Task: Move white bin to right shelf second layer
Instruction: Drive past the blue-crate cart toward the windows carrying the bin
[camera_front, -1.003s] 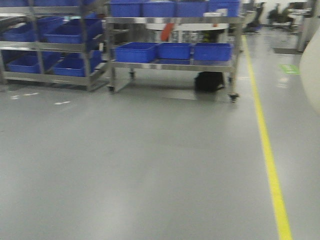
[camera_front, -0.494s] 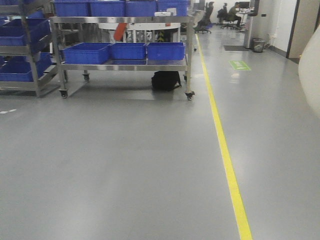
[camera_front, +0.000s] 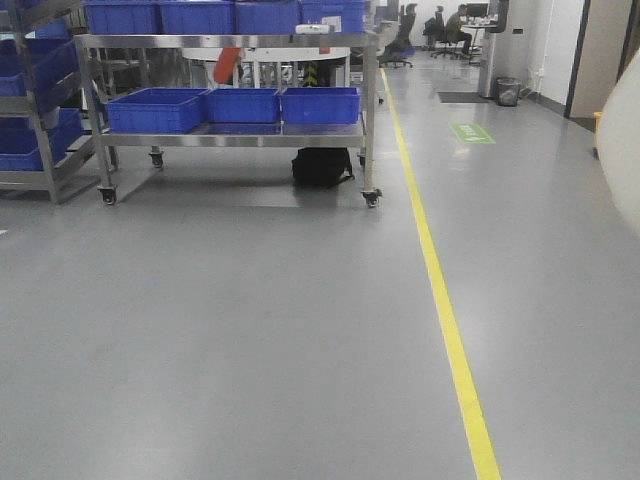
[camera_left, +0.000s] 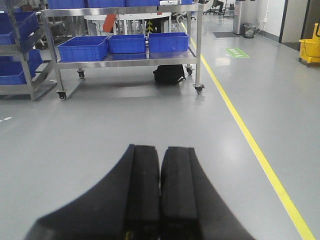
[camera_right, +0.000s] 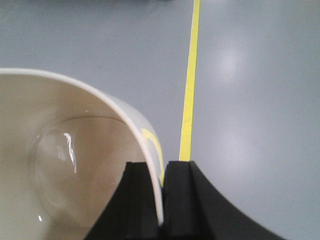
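Right gripper (camera_right: 162, 170) clamps white bin (camera_right: 65, 150) by rim (wall between jaws), tub to its left; left gripper (camera_left: 160, 155) closed, empty.

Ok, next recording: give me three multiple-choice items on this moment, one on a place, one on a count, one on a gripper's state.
1. Where is the black bag?
A. on a desk
B. on the yellow line
C. on the floor under the wheeled stainless-steel rack

2. How many blue rectangular plastic crates sit on that rack's lower level?
A. three
B. one
C. six

3. How is the right gripper?
A. open, empty
B. shut on the wall of the glossy cream-white plastic bin
C. shut, empty

Answers: 1 C, the bag shows dark between the rack's legs. 2 A, three crates stand side by side there. 3 B, the bin's wall runs between the closed fingers.
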